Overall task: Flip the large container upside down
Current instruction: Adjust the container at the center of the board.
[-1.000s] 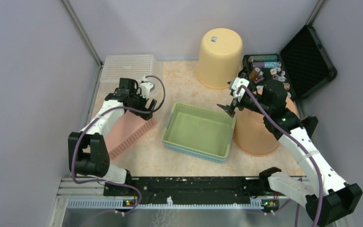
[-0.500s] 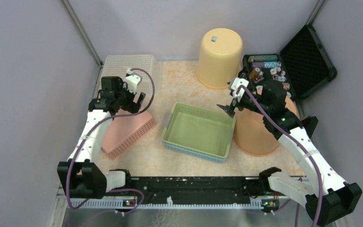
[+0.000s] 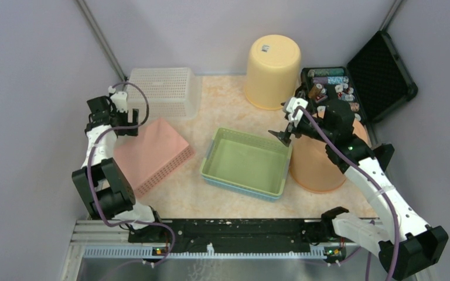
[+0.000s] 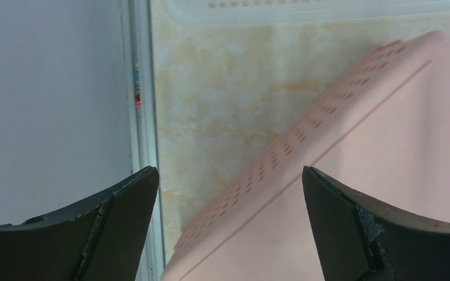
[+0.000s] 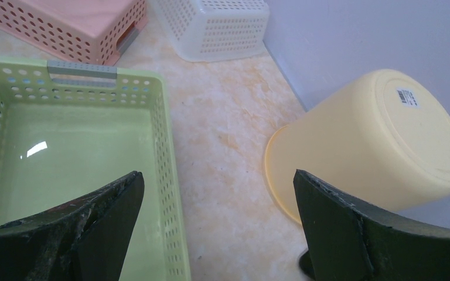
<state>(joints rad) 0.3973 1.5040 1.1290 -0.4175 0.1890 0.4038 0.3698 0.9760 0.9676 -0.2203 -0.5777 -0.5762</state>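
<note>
The green basket point(image 3: 246, 164) stands in the middle of the worktop point(image 3: 222, 105), between the pink basket point(image 3: 152, 153) and the orange bucket point(image 3: 319, 167). It is the only container with its opening up, so I judge it is the one to turn.

The right end effector point(image 5: 217, 175) hovers over the far right corner of the green basket, wide open and holding nothing. The left end effector point(image 4: 228, 172) is also wide open and empty. It hangs over the far left corner of the pink basket, near the wall.

To do the step well, I think the right end effector should come down on the right rim, with one finger inside the perforated wall and one outside, and close firmly before lifting. The orange bucket is just beside that wall, so the outer finger has little room. The pink basket is near on the left, so rolling the green basket toward the near edge seems safer. The left arm could steady the opposite rim.
</note>
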